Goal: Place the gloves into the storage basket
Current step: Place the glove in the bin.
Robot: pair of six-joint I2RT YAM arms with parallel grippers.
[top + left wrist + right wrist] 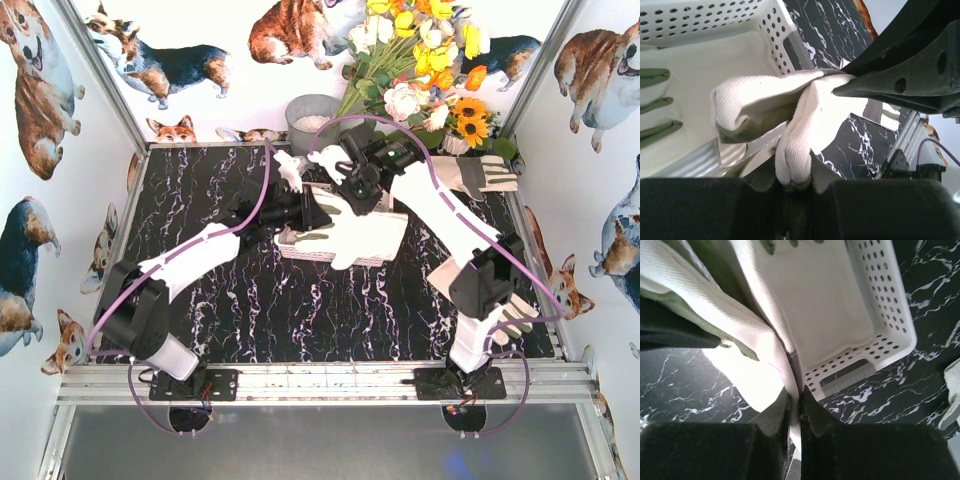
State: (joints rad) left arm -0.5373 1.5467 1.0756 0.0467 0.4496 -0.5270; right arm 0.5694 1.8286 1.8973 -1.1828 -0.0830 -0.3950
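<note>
One cream glove (365, 235) hangs between both grippers over the white storage basket (300, 250). My left gripper (795, 182) is shut on a bunched fold of its fabric (790, 115), above the inside of the basket. My right gripper (796, 410) is shut on a thin edge of the same glove (740, 340), above the basket's end wall (880, 315). In the top view the two grippers (315, 210) (355, 195) meet at the basket's far side. Another glove lies in the basket, its grey-green fingers (655, 105) showing.
A further glove (480, 175) lies at the back right and one more (515, 315) sits beside the right arm's base. A grey bucket (312, 120) and a bunch of artificial flowers (420, 60) stand along the back wall. Metal rails frame the black marbled table (250, 310).
</note>
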